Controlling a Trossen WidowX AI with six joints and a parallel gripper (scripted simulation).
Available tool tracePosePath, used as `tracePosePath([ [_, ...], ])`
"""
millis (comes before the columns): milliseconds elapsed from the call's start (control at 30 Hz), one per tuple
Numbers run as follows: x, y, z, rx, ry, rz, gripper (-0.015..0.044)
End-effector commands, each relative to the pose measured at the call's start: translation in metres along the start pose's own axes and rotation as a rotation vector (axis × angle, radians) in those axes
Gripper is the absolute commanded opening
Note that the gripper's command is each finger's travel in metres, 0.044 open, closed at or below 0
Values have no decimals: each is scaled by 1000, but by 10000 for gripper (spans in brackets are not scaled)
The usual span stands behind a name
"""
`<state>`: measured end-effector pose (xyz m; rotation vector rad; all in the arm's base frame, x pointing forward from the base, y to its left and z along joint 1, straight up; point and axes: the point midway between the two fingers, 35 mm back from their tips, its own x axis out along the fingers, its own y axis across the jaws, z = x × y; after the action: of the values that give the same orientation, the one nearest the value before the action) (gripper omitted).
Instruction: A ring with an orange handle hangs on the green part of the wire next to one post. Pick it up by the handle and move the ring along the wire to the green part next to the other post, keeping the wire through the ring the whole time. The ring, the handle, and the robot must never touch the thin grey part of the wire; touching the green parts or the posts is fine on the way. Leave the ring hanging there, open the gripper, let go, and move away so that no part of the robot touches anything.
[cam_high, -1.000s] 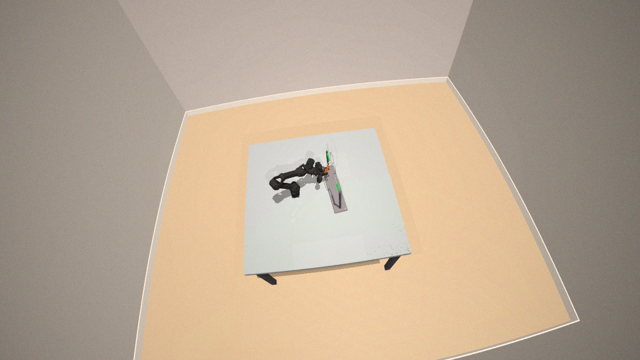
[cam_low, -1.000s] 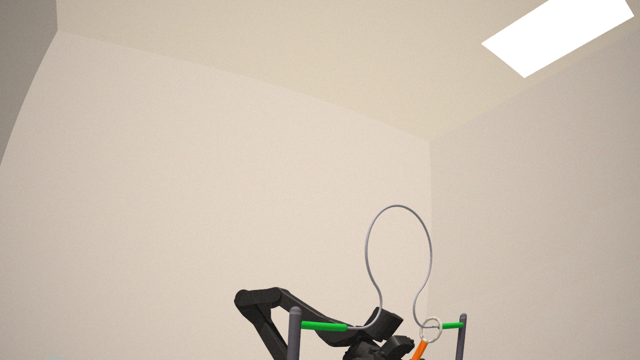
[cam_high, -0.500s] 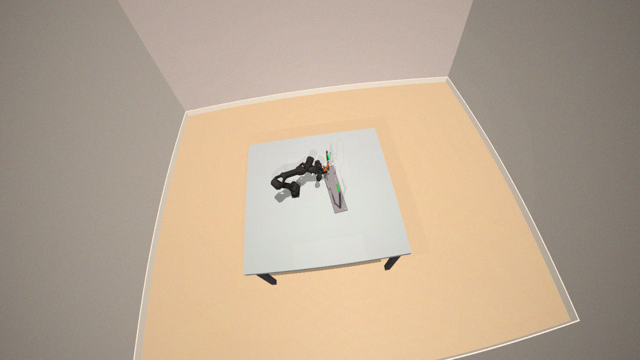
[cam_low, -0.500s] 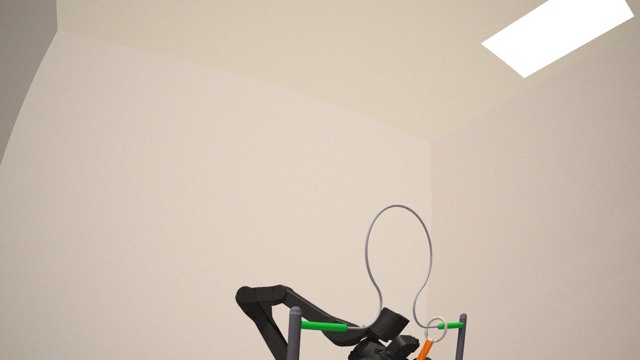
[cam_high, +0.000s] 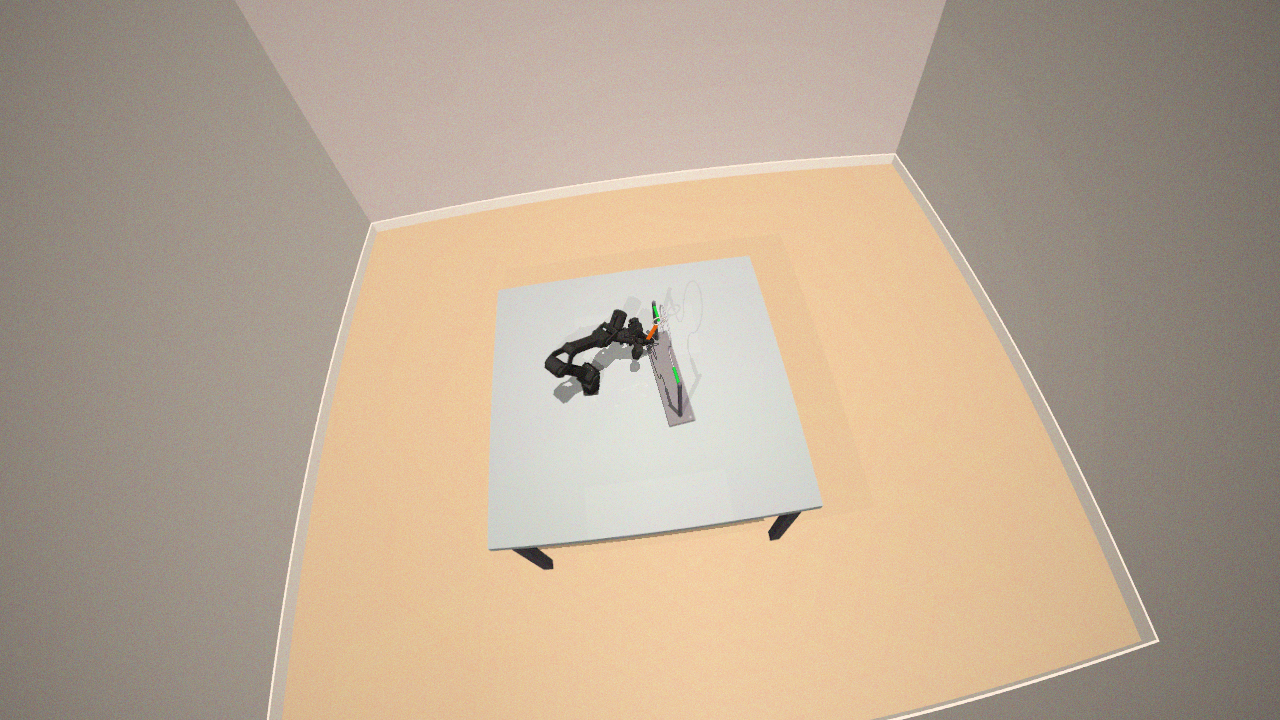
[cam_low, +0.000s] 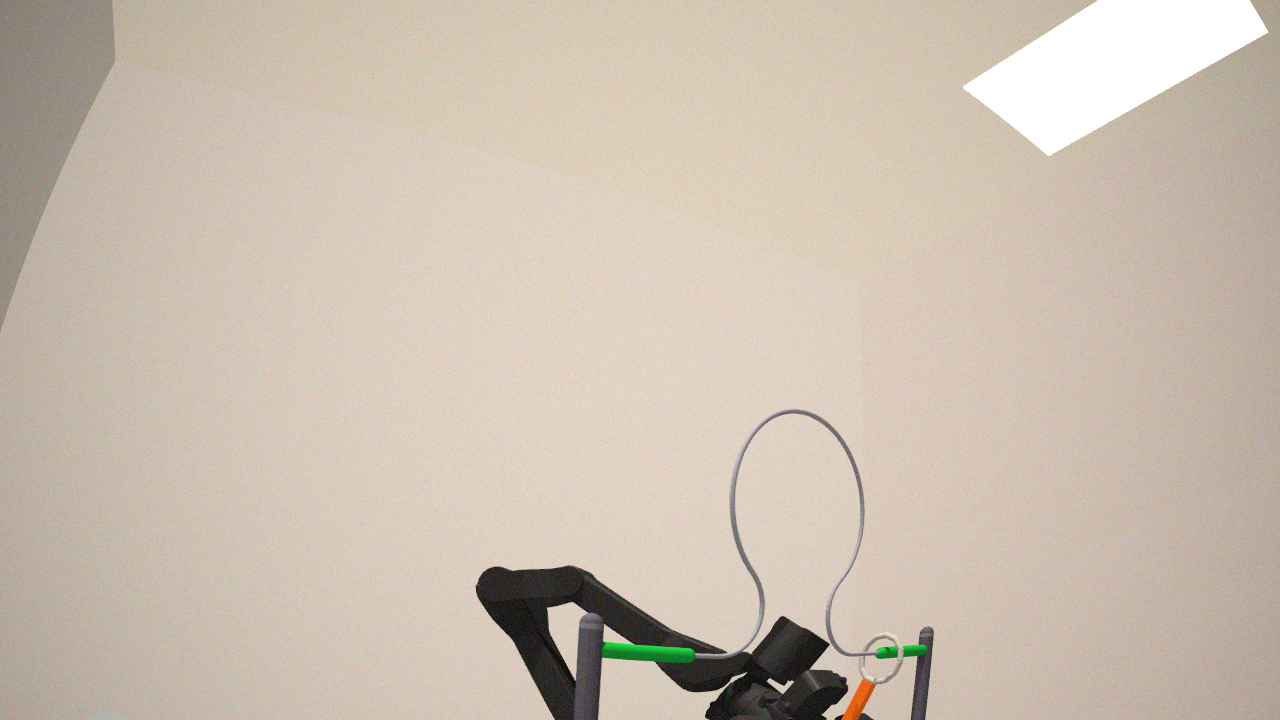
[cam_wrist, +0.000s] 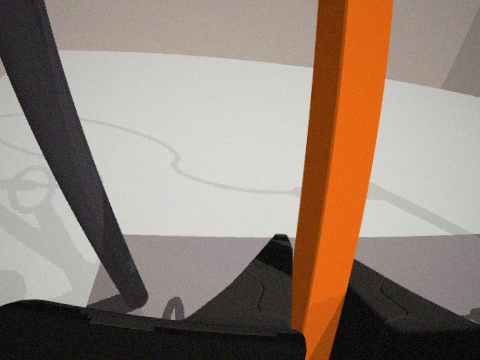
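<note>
My gripper (cam_high: 648, 341) (cam_wrist: 293, 247) is shut on the orange handle (cam_high: 652, 332) (cam_low: 860, 697) (cam_wrist: 345, 150), which rises from the fingers. The pale ring (cam_low: 881, 634) tops the handle, around the inner end of the right-hand green part (cam_low: 913, 650) in the exterior view. The wire appears to pass through the ring's upper half, with small gaps around it. The thin grey wire (cam_low: 793, 411) rises in a tall loop narrowed at its neck. The other green part (cam_low: 648, 652) (cam_high: 676, 376) is by the left post (cam_low: 588, 667). The ring is out of the wrist view.
The right post (cam_low: 922, 676) stands just beyond the ring. A dark post (cam_wrist: 75, 145) slants through the left of the wrist view. The posts stand on a grey-purple base (cam_high: 666, 362) on the pale table (cam_high: 626, 474). My forearm passes behind the wire in the exterior view.
</note>
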<state>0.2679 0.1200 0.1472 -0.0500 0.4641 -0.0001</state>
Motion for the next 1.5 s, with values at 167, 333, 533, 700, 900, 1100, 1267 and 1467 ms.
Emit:
tracePosePath([
  [167, -2, 10, 5, 12, -12, 0, -150],
  [333, -2, 15, 5, 12, -13, 0, -150],
  [533, -1, 15, 2, 12, -13, 0, -150],
  [700, 3, 16, -5, 12, -13, 0, -150],
  [900, 5, 16, -8, 12, -13, 0, -150],
  [1100, 5, 16, -8, 12, -13, 0, -150],
  [1267, 5, 16, -8, 12, -13, 0, -150],
  [1467, 5, 16, -8, 12, -13, 0, -150],
])
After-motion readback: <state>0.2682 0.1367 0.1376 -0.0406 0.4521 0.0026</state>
